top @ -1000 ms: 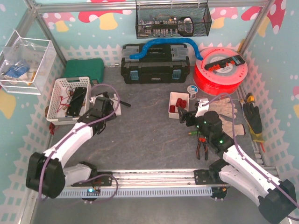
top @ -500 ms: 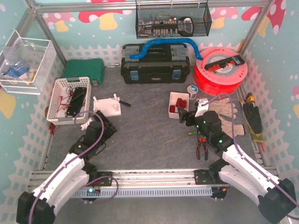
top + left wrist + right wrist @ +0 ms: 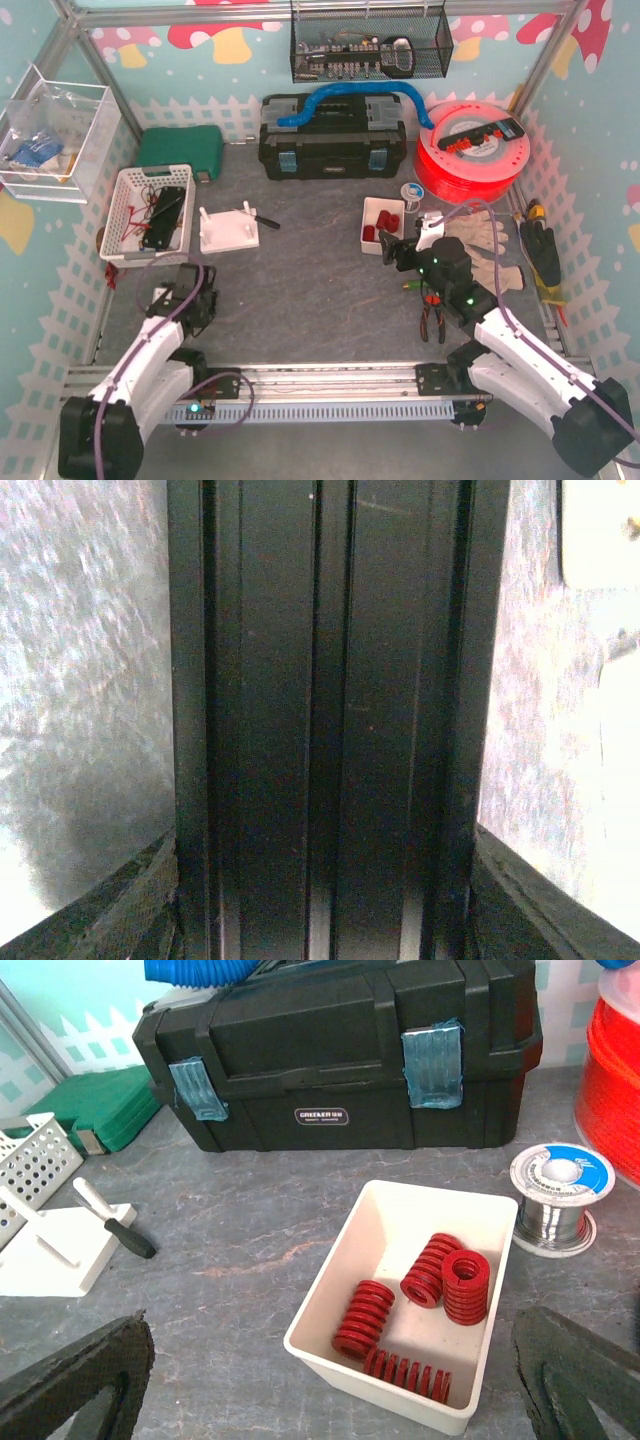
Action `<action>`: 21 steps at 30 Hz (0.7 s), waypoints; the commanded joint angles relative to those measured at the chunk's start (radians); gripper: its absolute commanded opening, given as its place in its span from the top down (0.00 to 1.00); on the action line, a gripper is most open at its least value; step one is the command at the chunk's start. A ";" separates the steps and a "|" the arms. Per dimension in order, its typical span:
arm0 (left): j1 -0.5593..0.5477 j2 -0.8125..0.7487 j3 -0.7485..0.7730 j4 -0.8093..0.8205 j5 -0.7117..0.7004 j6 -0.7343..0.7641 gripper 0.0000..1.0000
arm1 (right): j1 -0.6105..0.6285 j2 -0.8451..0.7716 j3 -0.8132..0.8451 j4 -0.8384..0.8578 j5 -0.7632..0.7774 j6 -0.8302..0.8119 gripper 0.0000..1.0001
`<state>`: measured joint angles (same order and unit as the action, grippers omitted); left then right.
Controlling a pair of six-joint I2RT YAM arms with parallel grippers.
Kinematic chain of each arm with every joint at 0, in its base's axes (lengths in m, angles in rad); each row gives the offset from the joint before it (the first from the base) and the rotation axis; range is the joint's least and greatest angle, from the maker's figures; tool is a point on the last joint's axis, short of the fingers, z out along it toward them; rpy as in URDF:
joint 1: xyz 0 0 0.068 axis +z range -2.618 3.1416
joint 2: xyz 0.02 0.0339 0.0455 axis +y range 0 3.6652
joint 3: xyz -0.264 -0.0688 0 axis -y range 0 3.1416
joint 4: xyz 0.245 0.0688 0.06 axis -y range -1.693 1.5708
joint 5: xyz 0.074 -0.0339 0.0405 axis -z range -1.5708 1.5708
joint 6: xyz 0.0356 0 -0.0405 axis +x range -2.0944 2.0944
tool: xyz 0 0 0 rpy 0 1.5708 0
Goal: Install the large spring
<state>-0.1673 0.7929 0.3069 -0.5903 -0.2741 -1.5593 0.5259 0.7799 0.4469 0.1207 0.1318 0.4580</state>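
The large spring (image 3: 405,1372), a long red coil, lies along the near wall of a white bin (image 3: 330,1290), beside three shorter red springs (image 3: 365,1315). The bin (image 3: 370,207) sits right of centre in the top view. My right gripper (image 3: 395,250) hovers just in front of the bin, open and empty, with its fingers (image 3: 70,1380) at the lower corners of the right wrist view. A white base with upright pegs (image 3: 228,228) stands left of centre. My left gripper (image 3: 188,300) is drawn back near the left. Its fingers (image 3: 130,910) hold a dark grooved bar (image 3: 320,680).
A black toolbox (image 3: 332,135) and a red filament spool (image 3: 470,150) line the back. A solder reel (image 3: 560,1195) stands right of the bin. A white basket (image 3: 150,215) is at the left, with pliers (image 3: 432,315) and gloves (image 3: 490,245) at the right.
My left arm has pulled back from the white peg base toward the near left edge. The right arm and the bin have not moved.
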 commanded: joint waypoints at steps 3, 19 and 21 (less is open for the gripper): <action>0.083 0.064 0.016 -0.046 0.023 -0.041 0.94 | 0.008 0.009 -0.005 0.017 0.003 0.008 0.03; 0.120 -0.079 0.155 -0.146 -0.112 0.158 0.31 | 0.008 -0.003 -0.006 0.017 0.003 0.009 0.03; 0.120 -0.099 0.211 -0.166 -0.141 0.221 0.28 | 0.008 0.003 -0.005 0.018 -0.004 0.011 0.03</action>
<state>-0.0536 0.7403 0.3985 -0.7147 -0.3206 -1.4677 0.5259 0.7891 0.4465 0.1207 0.1310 0.4603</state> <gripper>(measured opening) 0.696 0.966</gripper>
